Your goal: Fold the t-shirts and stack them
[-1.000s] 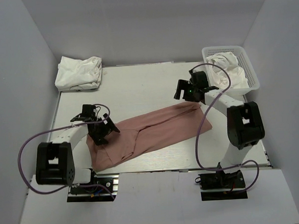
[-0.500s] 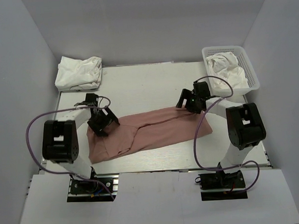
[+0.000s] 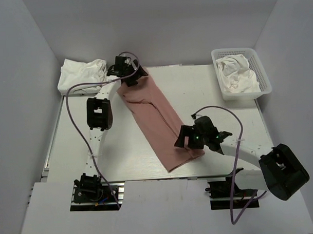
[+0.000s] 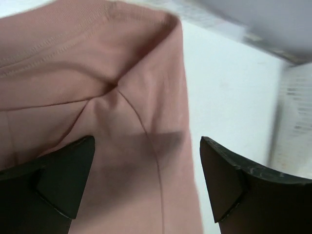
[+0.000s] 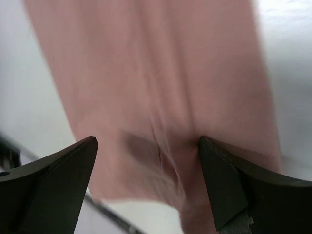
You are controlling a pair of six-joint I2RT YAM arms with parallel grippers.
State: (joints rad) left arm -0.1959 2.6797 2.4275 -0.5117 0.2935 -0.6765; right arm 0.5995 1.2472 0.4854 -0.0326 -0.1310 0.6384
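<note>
**Left pincer** (image 4: 146, 142): I have it spread as wide as it goes, holding nothing. It hovers over the far end of the pink t-shirt (image 3: 155, 116), where a seam and a folded corner show between the fingers.

**Right pincer** (image 5: 146, 142): equally wide and empty, poised over the near end of the same garment.

**Garment:** it lies on the desk (image 3: 217, 102) as a long narrow strip. It runs diagonally from the far left, by the left pincer, to the near middle, by the right pincer.

**Step in hand, as I judge it:** the lengthwise fold looks done and the crosswise fold remains. To do it well I would:
- lower each pincer until the fingers straddle every layer at the end hem, and close only then;
- carry one end over the other low and level, so the strip does not twist open.

**Edges:**
- The near end sits close to the desk's front edge, so the right pincer has little room to draw back.
- The far end lies near the rear wall and just beside the white t-shirts (image 3: 83, 76) heaped at the far left. A wide swing there could snag them.

**Open room:** the desk surface right of the strip, between it and the basket (image 3: 266, 83), which holds more white cloth (image 3: 236, 73).
</note>
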